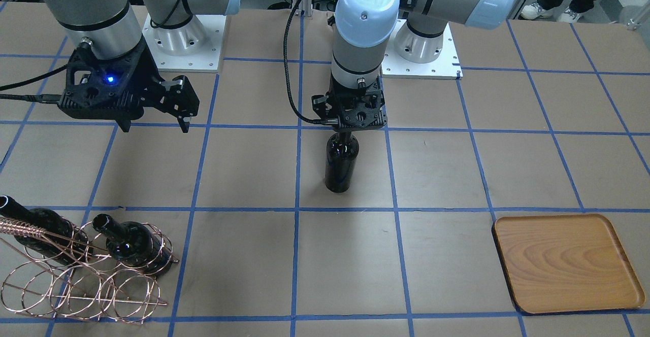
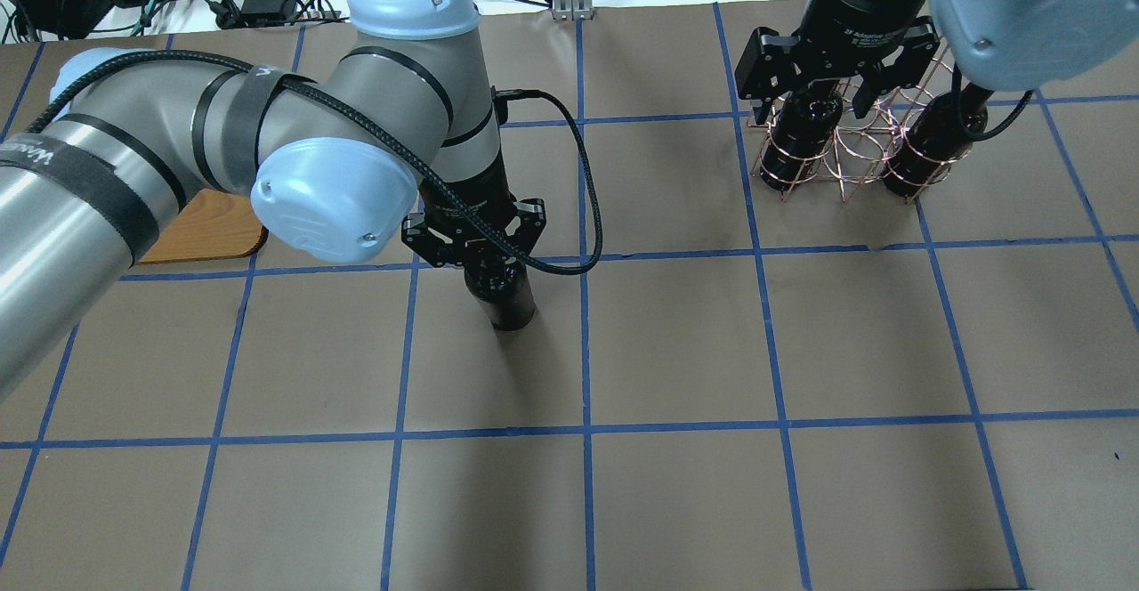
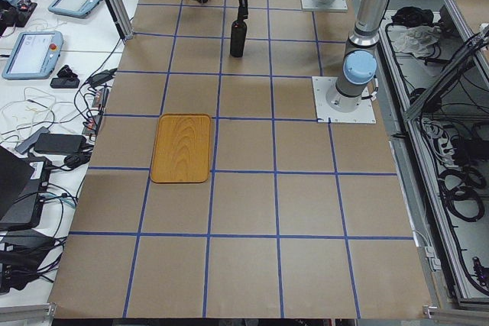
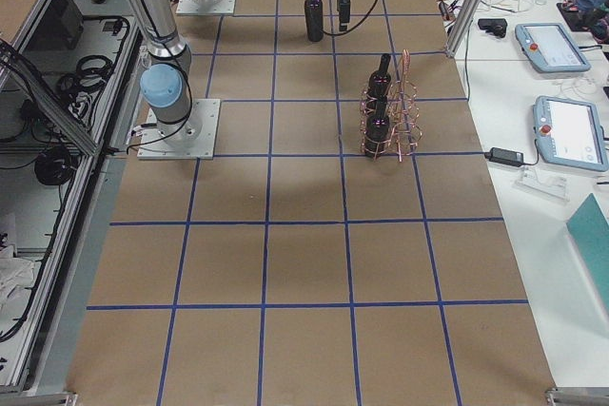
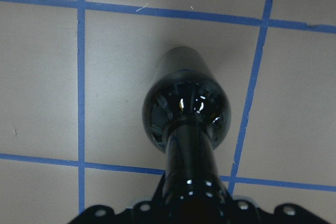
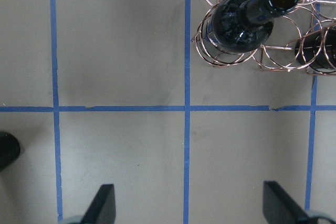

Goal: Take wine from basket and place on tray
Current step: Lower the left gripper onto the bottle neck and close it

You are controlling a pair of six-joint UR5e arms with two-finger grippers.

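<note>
My left gripper [image 1: 350, 126] is shut on the neck of a near-black wine bottle [image 1: 341, 162]. The bottle hangs upright at the table's middle, its base at or just above the surface. It also shows in the overhead view [image 2: 503, 297] and the left wrist view [image 5: 185, 108]. My right gripper [image 1: 155, 124] is open and empty, above the table beside the copper wire basket [image 1: 81, 296]. The basket holds two more bottles [image 1: 134, 245] [image 1: 35, 225], also seen in the right wrist view [image 6: 239, 24]. The wooden tray [image 1: 566, 263] lies bare on my left side, apart from the held bottle.
The table is covered in brown paper with a blue tape grid [image 1: 297, 210]. Both arm bases [image 1: 421, 53] stand at the robot's edge. Operators' desks with tablets [image 4: 561, 130] run along the far side.
</note>
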